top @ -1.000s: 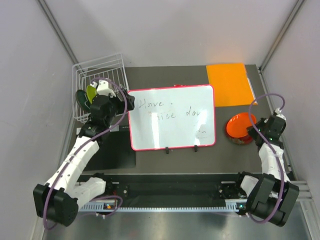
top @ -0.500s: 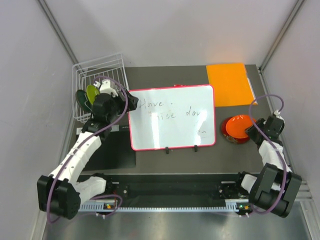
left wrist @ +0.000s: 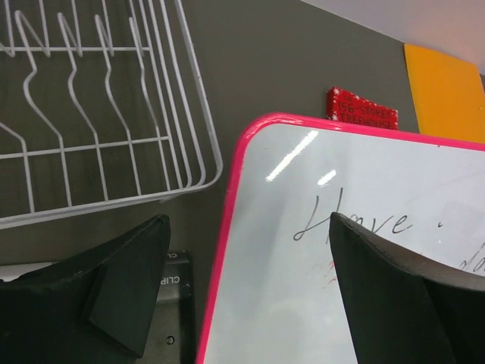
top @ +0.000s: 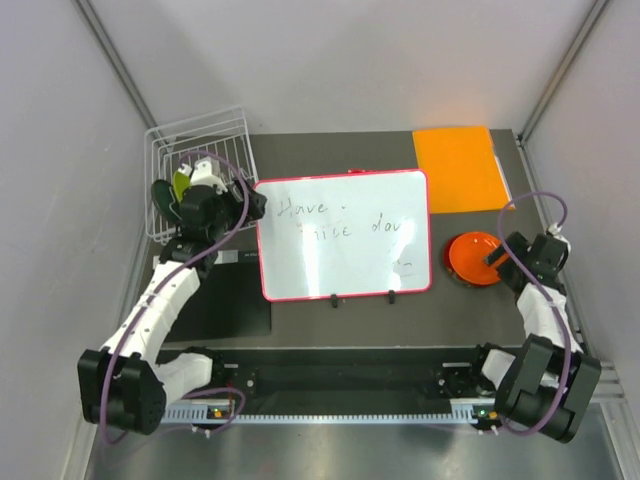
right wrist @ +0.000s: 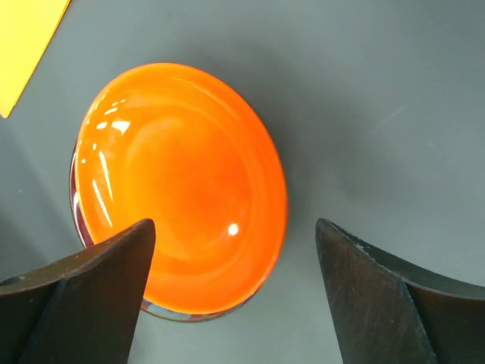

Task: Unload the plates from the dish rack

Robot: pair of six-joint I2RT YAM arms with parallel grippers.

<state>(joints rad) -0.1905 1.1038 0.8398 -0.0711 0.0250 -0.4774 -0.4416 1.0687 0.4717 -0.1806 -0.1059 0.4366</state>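
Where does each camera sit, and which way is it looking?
Top external: high above and behind the arms, looking down on the table; both arms and their bases show.
Left wrist: on the left arm, facing the dish rack and whiteboard; the open left gripper fingers show.
Right wrist: on the right arm, looking down at the orange plate; the open right gripper fingers show.
Shared: top and left wrist both see dish rack and whiteboard; top and right wrist, the orange plate.

Top overhead, wide; wrists close, downward; right shares orange plate (right wrist: 182, 189).
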